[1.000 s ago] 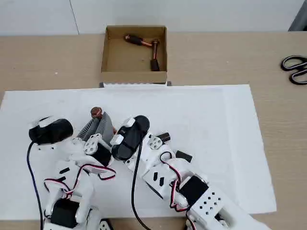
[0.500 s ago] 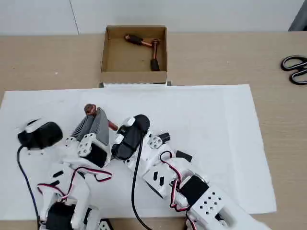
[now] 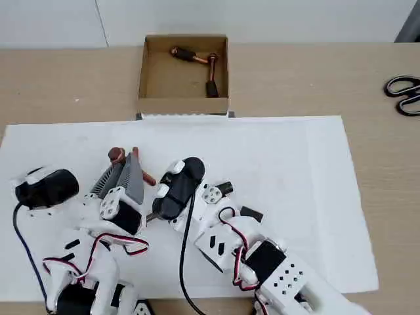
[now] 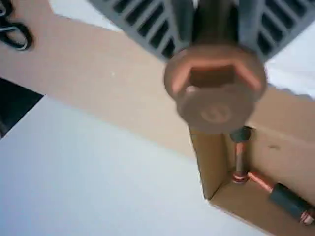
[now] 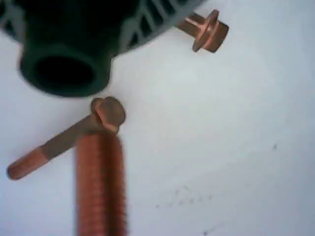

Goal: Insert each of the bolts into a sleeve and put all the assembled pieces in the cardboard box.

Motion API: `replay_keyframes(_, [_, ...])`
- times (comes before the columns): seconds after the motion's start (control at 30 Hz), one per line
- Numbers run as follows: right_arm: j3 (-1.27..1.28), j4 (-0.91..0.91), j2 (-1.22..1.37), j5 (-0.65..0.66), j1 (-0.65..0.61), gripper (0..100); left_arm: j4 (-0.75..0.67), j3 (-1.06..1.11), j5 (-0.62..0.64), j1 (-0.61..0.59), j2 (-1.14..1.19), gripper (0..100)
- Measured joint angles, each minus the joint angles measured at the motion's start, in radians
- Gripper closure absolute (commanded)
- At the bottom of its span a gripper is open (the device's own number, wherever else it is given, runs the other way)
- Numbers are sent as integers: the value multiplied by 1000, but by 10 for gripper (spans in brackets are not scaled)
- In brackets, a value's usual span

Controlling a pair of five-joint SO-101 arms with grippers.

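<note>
Alignment stage: left gripper (image 3: 125, 164) is clamping a bolt (image 4: 215, 88) over the paper (image 3: 275, 164) while right gripper (image 5: 83, 12) is gripping a sleeve (image 5: 64, 69) nearby; thread and bore should be lining up coaxially before any push.

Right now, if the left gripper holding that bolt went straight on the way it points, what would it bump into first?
Probably nothing soon: the left gripper, shut on a bolt, points across open white paper toward the cardboard box. Its height is unclear.
</note>
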Motion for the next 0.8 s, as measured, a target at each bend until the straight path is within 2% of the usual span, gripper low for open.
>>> replay_keyframes(0.2, [0, 0, 0, 0, -12, 995, 3, 0, 41, 5, 0, 994])
replay_keyframes(0.37, [0, 0, 0, 0, -31, 995, 3, 0, 48, 61, 0, 994])
replay_keyframes(0.8, [2, -40, 0, 61, -31, 995, 3, -2, 49, 64, 0, 994])
